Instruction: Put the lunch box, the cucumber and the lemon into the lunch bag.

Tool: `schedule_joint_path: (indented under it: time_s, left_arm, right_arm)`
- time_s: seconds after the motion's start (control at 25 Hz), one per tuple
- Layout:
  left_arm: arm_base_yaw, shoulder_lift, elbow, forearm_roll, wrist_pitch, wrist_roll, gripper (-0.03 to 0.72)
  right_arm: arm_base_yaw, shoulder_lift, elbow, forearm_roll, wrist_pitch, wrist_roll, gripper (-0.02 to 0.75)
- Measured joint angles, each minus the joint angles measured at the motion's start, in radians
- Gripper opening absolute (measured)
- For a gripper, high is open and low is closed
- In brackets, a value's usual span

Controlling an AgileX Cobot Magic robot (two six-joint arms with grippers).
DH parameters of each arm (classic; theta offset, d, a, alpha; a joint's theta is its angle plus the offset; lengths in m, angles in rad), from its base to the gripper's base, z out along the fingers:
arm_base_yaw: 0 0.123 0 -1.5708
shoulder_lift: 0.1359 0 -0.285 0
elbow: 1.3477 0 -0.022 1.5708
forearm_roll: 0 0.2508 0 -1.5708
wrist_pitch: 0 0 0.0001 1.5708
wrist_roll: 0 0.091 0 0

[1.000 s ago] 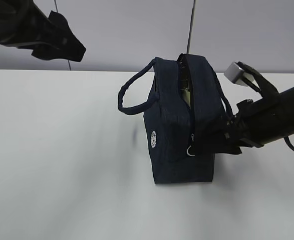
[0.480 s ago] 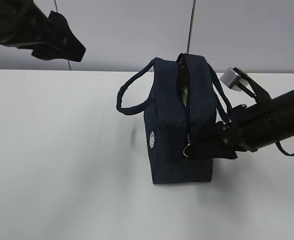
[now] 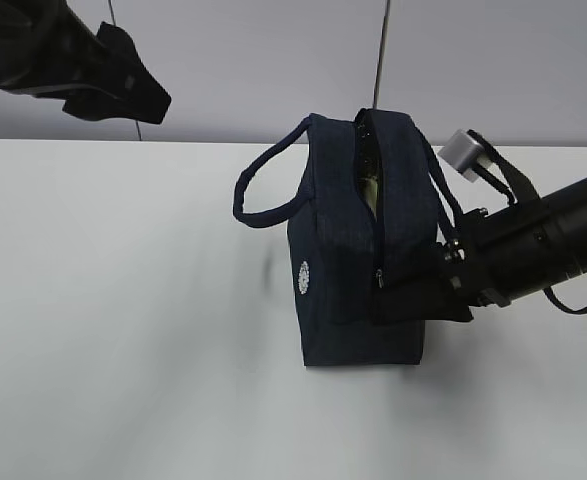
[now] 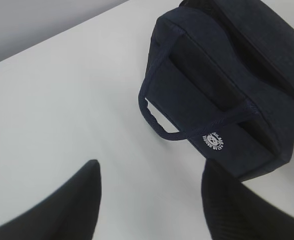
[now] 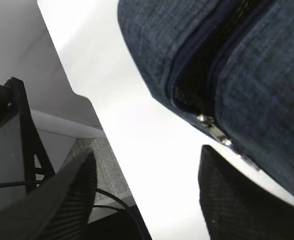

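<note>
Since the earlier frames, we record that the right gripper [image 3: 418, 300] has stayed at about the same height against the near right side of the lunch bag [image 3: 348, 260] and shifted slightly left; the metal ring pull seen then at the zipper's [image 3: 377, 240] low end no longer shows. We find the bag upright on the white table [image 3: 123, 330], its zipper partly parted, something pale inside the gap. Its fingers [image 5: 232, 200] stand spread, with the zipper slider [image 5: 214, 131] beyond the right finger's tip and not pinched. We note the left gripper [image 4: 149, 200] raised at far left, well apart from the bag, fingers [image 4: 56, 205] spread and holding nothing.
</note>
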Motion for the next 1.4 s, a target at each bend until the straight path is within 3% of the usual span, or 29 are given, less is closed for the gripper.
schedule_joint_path:
  time_s: [0.48,1.4]
  left_arm:
    - [0.000,0.000,0.000,0.000,0.012,0.001,0.438]
    - [0.000,0.000,0.000,0.021,0.019,0.001,0.438]
  right_arm:
    - [0.000,0.000,0.000,0.048,-0.162,0.008,0.477]
    - [0.000,0.073,-0.002,0.151,-0.023,-0.098,0.476]
